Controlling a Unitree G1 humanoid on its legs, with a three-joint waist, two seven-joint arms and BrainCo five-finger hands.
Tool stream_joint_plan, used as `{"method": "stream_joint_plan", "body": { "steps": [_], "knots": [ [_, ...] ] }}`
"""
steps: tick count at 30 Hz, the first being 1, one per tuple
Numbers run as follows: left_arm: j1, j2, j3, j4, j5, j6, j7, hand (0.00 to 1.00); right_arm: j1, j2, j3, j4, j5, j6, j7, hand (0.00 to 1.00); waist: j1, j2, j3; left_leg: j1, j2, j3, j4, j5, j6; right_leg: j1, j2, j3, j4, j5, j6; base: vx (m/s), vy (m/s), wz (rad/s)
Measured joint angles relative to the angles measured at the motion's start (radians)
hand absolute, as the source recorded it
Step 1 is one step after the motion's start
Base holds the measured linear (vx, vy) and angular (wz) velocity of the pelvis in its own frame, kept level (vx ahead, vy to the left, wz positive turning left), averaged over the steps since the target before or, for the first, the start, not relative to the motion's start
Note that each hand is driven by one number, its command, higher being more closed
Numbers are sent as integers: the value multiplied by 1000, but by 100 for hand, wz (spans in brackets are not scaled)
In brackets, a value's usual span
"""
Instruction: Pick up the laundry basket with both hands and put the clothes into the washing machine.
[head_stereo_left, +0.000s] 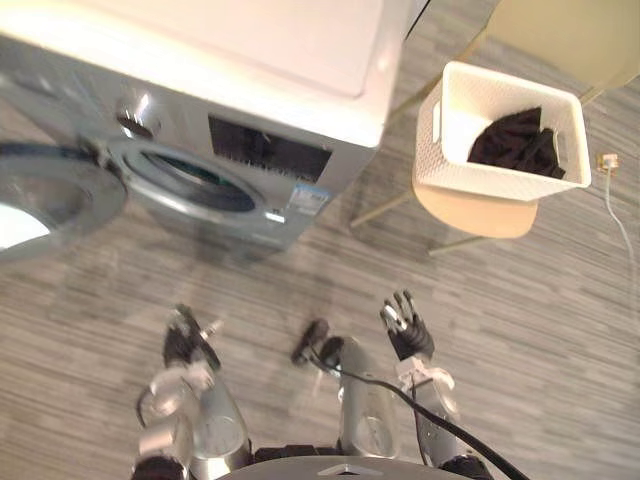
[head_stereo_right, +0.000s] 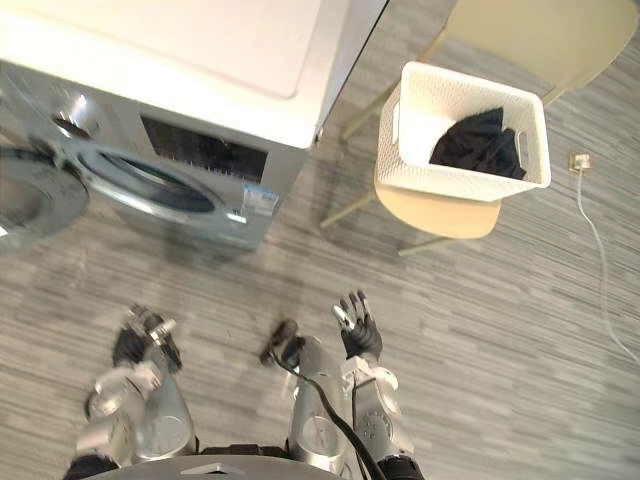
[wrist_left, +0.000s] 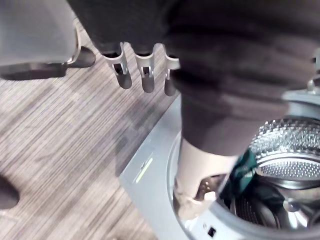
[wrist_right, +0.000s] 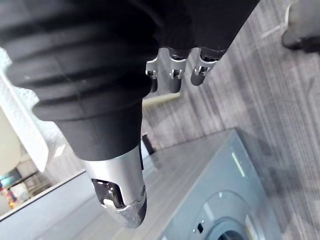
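Washing machine (head_stereo_left: 250, 90), silver front, round door (head_stereo_left: 45, 200) swung open. White laundry basket (head_stereo_left: 480, 170) on tan chair (head_stereo_left: 480, 215) right of the machine, dark clothes (head_stereo_left: 515, 142) inside. Left hand (head_stereo_left: 184, 340) and right hand (head_stereo_left: 407, 325), well apart from the basket, fingers relaxed, holding nothing.

Ahead on my right, the white perforated laundry basket (head_stereo_left: 480, 180) stands upright on a tan chair seat (head_stereo_left: 475, 212), with dark clothes (head_stereo_left: 515, 140) bunched against its right wall. On my left, the silver washing machine (head_stereo_left: 180, 110) has its round door (head_stereo_left: 40, 200) swung open.
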Motion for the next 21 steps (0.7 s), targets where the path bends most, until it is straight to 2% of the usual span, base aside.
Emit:
{"method": "stream_joint_plan", "body": {
  "steps": [1,2,3,4,5,6,7,8,9,10,12,15,16,17,18,19,20,21],
  "knots": [
    [15,2,-43,1,-7,0,-22,0,0,-4,-3,58,-11,-1,-11,0,-2,23,-22,8,-3,0,3,38,51,22,8,2,-28,1,-9,52,-82,-12],
    [23,3,-62,1,-17,0,-32,0,0,-6,-5,86,-25,-1,-17,0,-6,36,-34,20,-4,0,0,50,57,41,17,1,-55,12,-11,36,-36,-25],
    [47,1,-95,-6,-28,0,-57,0,2,-8,-11,138,-39,-1,-22,0,-9,61,-60,42,-18,-10,47,1,35,80,35,2,-118,41,-15,36,20,-42],
    [75,-2,-122,-21,-40,-1,-80,0,5,-6,-24,175,-40,-2,-27,0,-19,74,-84,70,-76,-48,95,-93,6,122,61,9,-201,83,-12,42,55,-46],
    [83,-3,-135,-24,-41,-3,-90,0,8,-4,-30,192,-40,-4,-31,0,-26,85,-101,86,-115,-74,90,-132,-8,143,74,16,-244,104,-9,52,88,-43],
    [91,-11,-146,-24,-49,-3,-99,0,8,-1,-43,217,-43,-4,-34,0,-32,109,-134,130,-195,-132,35,-188,-37,181,102,32,-327,147,-1,78,119,-44],
    [96,-19,-150,-24,-58,-7,-102,0,16,1,-51,242,-62,-5,-38,0,-32,110,-166,183,-253,-175,-72,-209,-30,205,131,53,-402,189,7,79,120,-53],
    [97,-17,-153,-24,-58,-9,-103,0,19,8,-52,243,-70,-5,-40,0,-31,118,-188,215,-264,-184,-132,-213,-21,212,148,66,-436,212,10,77,87,-51],
    [90,-10,-152,-21,-58,-10,-103,0,18,26,-57,242,-72,-5,-41,0,-35,102,-202,242,-278,-173,-174,-193,-5,221,154,86,-469,239,19,87,47,-49],
    [84,-8,-152,-20,-57,-10,-101,0,21,45,-63,229,-72,-6,-41,0,-34,90,-212,259,-282,-151,-188,-191,-5,223,165,109,-486,261,12,85,50,-67],
    [85,11,-157,-17,-57,-10,-92,0,21,82,-70,226,-67,-7,-41,0,-36,68,-221,293,-278,-97,-155,-221,-1,209,166,182,-434,259,15,43,89,-77],
    [76,38,-166,-18,-53,-10,-95,0,34,86,-73,206,-29,-7,-40,0,-61,67,-230,304,-267,-55,-106,-241,14,188,149,229,-386,257,26,-31,80,-49],
    [79,39,-159,-18,-45,-12,-100,0,39,91,-83,169,-26,-8,-39,0,-65,79,-238,311,-248,-30,-116,-248,24,177,143,221,-354,231,-6,-61,11,-35],
    [79,45,-150,-17,-45,-13,-104,0,44,96,-92,153,-26,-8,-39,0,-69,80,-240,314,-246,-21,-121,-248,23,164,126,203,-293,192,-23,-84,-41,-25],
    [79,52,-141,-17,-46,-13,-111,0,52,101,-114,128,-27,-10,-38,0,-83,87,-241,318,-236,-18,-119,-243,16,160,80,167,-202,150,-9,-64,-62,-21],
    [84,55,-135,-17,-47,-17,-115,0,53,103,-136,111,-27,-11,-40,0,-83,92,-259,319,-218,2,-119,-239,8,158,41,169,-156,127,-1,-80,-152,-26],
    [90,55,-135,-17,-48,-19,-117,0,52,103,-146,100,-28,-13,-39,0,-83,93,-271,319,-206,10,-119,-235,2,161,21,169,-148,121,7,-38,-236,-47],
    [96,55,-139,-16,-48,-19,-124,0,50,105,-163,68,-28,-14,-41,0,-79,94,-286,324,-180,31,-120,-224,-17,171,-24,171,-146,120,12,-27,-273,-54]
  ]
}}
